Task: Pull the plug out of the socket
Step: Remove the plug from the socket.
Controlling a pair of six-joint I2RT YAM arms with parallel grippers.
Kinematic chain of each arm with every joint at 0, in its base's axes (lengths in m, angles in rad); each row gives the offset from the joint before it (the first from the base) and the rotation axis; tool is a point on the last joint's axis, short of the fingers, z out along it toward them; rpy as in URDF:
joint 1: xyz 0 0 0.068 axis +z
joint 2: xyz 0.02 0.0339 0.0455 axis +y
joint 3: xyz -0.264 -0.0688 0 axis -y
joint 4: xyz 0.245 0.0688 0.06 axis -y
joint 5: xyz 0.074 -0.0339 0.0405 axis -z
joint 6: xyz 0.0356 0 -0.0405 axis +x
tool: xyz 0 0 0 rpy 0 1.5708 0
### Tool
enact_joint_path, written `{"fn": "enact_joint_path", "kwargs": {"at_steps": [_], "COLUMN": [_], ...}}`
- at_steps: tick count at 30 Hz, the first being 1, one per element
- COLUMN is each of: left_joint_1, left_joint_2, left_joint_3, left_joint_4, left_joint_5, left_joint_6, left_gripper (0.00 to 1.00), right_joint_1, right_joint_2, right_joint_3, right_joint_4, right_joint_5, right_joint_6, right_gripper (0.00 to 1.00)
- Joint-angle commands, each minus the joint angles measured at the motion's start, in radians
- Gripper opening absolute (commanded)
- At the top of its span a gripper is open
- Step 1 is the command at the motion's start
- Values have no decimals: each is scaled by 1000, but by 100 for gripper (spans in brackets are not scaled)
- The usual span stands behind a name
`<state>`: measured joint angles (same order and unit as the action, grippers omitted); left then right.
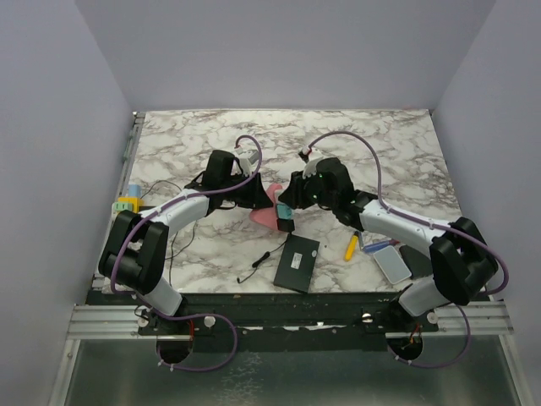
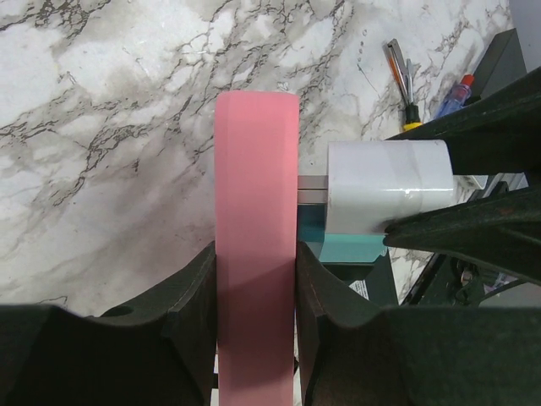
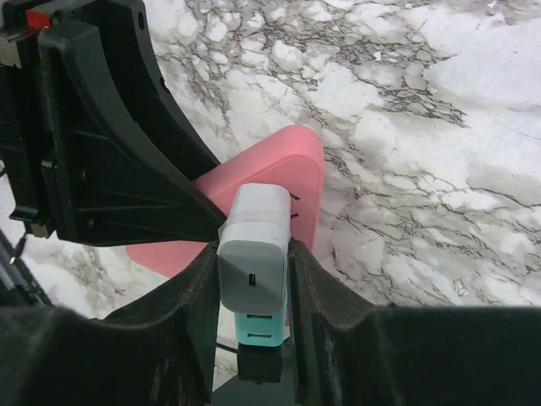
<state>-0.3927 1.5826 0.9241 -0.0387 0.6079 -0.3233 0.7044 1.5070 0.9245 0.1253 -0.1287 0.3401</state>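
Left wrist view: the left hand (image 2: 255,262) is clamped on the pink socket (image 2: 256,169) at the middle of the desk (image 1: 406,161). The right hand (image 3: 252,262) clamps the white plug (image 2: 389,186) just right of it, with the prongs (image 2: 313,190) spanning the gap.

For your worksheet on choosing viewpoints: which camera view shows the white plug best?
Left wrist: the white plug appears side-on, its prongs bridging to the pink socket. Right wrist shows only its rear face, clamped in the right pincer. Top external barely shows it: too small and mostly covered.
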Motion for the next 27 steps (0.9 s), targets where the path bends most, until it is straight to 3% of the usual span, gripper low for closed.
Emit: {"fn": "enact_joint_path", "kwargs": {"at_steps": [1,16,27], "left_joint_1": [5,5,7], "left_joint_2": [14,24,11], "left_joint_3": [13,16,19], "left_joint_4": [-15,-15,-24], "left_joint_5": [-65,-68,-121], "left_joint_6": [45,42,45], "left_gripper": [0,0,0], "right_joint_1": [-46,-54,-55], "right_joint_2": [-6,0,-133], "right_joint_3": [15,6,-29], "right_joint_4": [109,76,42], "right_joint_5": [-270,-231,10], "right_joint_6": [33,-13,4], "right_gripper": [0,0,0]}}
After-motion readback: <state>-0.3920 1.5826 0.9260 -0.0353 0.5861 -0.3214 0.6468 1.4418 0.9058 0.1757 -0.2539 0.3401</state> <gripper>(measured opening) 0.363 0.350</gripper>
